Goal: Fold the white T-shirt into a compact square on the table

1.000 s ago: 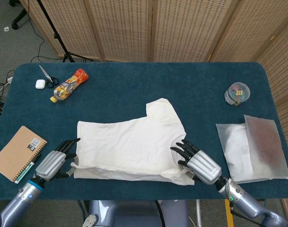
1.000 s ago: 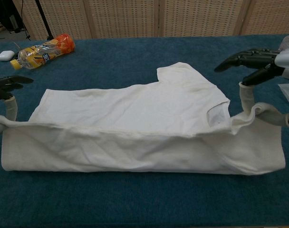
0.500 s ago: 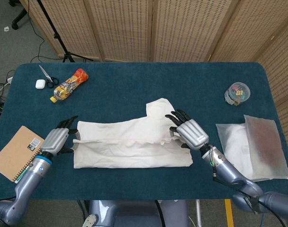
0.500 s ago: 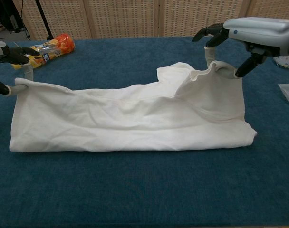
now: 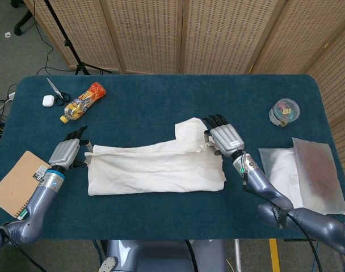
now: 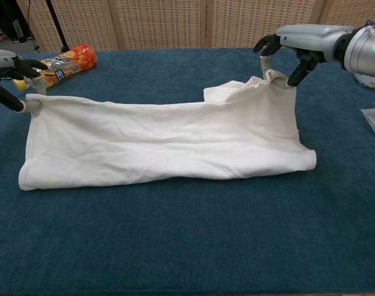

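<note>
White T-shirt [image 6: 169, 142] lies mid-table [image 5: 161, 218], folded lengthwise into long band; left hand [image 5: 66, 154] pinches its far left corner, right hand [image 5: 224, 137] pinches far right corner just beside sleeve; beyond: bottle [image 5: 83, 102], scissors [image 5: 57, 92]

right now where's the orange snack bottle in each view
Head view: the orange bottle lies far left on the table, beside the scissors and the white earbud case.
Chest view: the bottle is at upper left, just behind the left robot hand.
Shared landmark: the white T-shirt, whose left end lies nearer the camera than the bottle.
</note>
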`<state>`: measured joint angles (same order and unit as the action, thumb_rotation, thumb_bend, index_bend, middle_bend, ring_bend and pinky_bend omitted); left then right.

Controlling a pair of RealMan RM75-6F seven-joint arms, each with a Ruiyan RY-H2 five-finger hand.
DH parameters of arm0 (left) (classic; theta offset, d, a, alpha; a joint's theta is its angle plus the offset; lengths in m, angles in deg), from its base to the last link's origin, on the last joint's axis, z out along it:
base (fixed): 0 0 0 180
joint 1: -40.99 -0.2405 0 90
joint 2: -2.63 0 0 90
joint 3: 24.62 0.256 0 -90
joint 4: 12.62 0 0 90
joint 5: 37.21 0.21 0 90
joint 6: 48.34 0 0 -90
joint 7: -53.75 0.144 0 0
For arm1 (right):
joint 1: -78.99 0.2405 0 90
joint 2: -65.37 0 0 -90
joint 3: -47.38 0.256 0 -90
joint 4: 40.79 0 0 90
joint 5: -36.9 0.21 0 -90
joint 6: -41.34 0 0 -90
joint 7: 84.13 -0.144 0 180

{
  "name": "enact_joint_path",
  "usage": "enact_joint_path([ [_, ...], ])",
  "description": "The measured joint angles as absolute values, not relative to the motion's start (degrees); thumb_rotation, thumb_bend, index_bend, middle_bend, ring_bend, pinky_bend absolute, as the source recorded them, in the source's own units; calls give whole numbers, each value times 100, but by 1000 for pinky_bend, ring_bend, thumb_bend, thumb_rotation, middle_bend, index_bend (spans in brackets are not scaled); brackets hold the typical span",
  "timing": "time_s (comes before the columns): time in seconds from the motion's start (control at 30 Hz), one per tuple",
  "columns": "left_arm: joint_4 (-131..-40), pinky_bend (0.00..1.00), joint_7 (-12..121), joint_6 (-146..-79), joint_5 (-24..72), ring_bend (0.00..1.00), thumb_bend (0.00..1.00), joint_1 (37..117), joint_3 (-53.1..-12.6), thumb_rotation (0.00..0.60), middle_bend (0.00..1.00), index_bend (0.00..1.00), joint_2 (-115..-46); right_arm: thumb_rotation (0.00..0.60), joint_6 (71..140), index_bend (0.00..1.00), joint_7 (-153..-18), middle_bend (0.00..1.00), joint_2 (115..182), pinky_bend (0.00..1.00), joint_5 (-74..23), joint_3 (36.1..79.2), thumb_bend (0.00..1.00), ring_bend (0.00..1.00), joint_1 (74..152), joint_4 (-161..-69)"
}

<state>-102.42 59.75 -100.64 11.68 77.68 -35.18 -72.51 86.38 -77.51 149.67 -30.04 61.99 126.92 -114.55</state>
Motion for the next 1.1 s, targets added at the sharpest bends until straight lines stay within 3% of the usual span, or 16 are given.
enact_joint_path([
  [0.53,-8914,0,5884,-9720,899,0,557,7985,-3637,600,0,777,-8151,600,8091,607,-8037,117,15592,0,-2569,6221,620,0,12968,-10206],
  [1.0,-8319,0,6286,-9656,449,0,542,8118,-3707,600,0,776,-8577,600,7783,607,-8269,117,16084,0,-2535,6225,620,0,13193,-9357],
  [1.03,-8255,0,6348,-9652,395,0,524,8133,-3708,600,0,748,-8628,600,7761,607,-8296,117,16110,0,-2544,6224,620,0,13205,-9302],
  [1.1,-8171,0,6432,-9619,334,0,473,8158,-3701,600,0,574,-8693,600,7731,607,-8330,117,16143,0,-2558,6222,620,0,13220,-9214],
])
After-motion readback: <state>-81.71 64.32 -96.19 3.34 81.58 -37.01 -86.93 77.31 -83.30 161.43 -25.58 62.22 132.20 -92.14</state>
